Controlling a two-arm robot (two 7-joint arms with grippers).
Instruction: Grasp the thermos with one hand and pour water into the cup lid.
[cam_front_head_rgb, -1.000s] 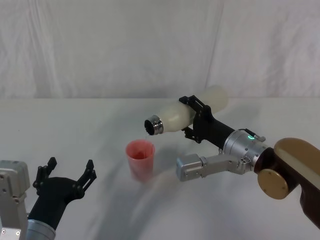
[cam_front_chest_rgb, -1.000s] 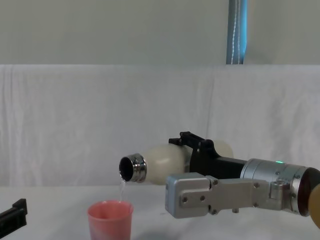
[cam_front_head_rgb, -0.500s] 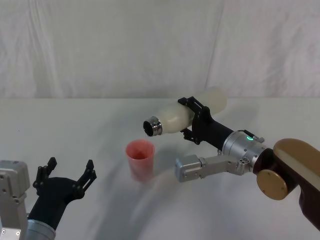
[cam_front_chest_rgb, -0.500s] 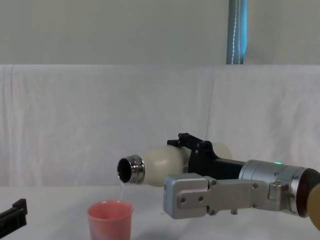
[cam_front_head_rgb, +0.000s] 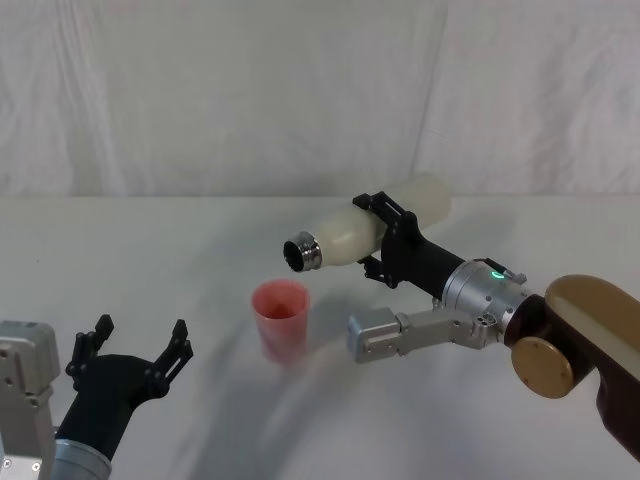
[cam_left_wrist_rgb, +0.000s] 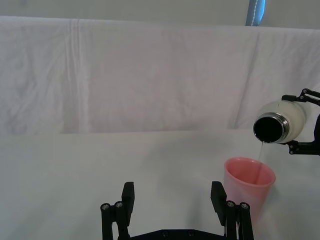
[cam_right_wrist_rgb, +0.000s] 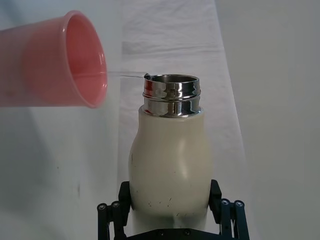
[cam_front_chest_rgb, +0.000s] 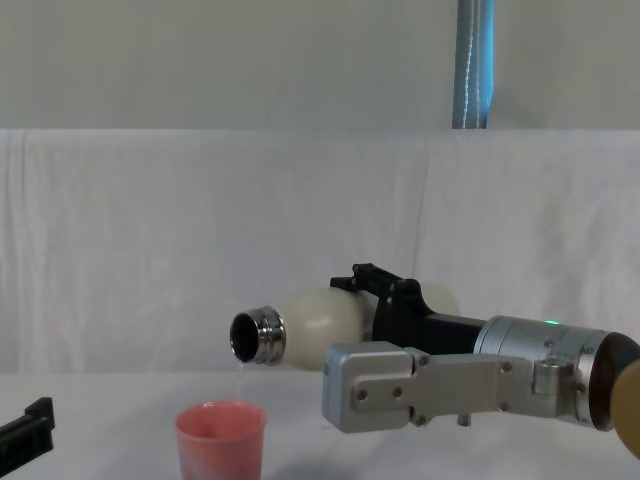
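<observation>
The cream-white thermos (cam_front_head_rgb: 350, 235) (cam_front_chest_rgb: 315, 320) (cam_right_wrist_rgb: 170, 165) lies tipped almost level in the air, its silver neck pointing left over the cup lid. My right gripper (cam_front_head_rgb: 385, 238) (cam_front_chest_rgb: 385, 300) is shut on its body. A thin thread of water falls from the neck (cam_left_wrist_rgb: 270, 129) into the pink cup lid (cam_front_head_rgb: 281, 318) (cam_front_chest_rgb: 221, 440) (cam_left_wrist_rgb: 248, 185) (cam_right_wrist_rgb: 60, 62), which stands upright on the white table. My left gripper (cam_front_head_rgb: 135, 350) (cam_left_wrist_rgb: 172, 205) rests open low at the near left, apart from the cup lid.
A white cloth covers the table (cam_front_head_rgb: 150, 250) and hangs as a backdrop behind it. A blue-grey pole (cam_front_chest_rgb: 475, 60) rises behind the backdrop. The right arm's grey housing (cam_front_head_rgb: 385, 335) hangs just right of the cup lid.
The thermos and right gripper have drifted slightly left, with the neck still over the cup lid. The water thread continues. The left arm has stayed still.
</observation>
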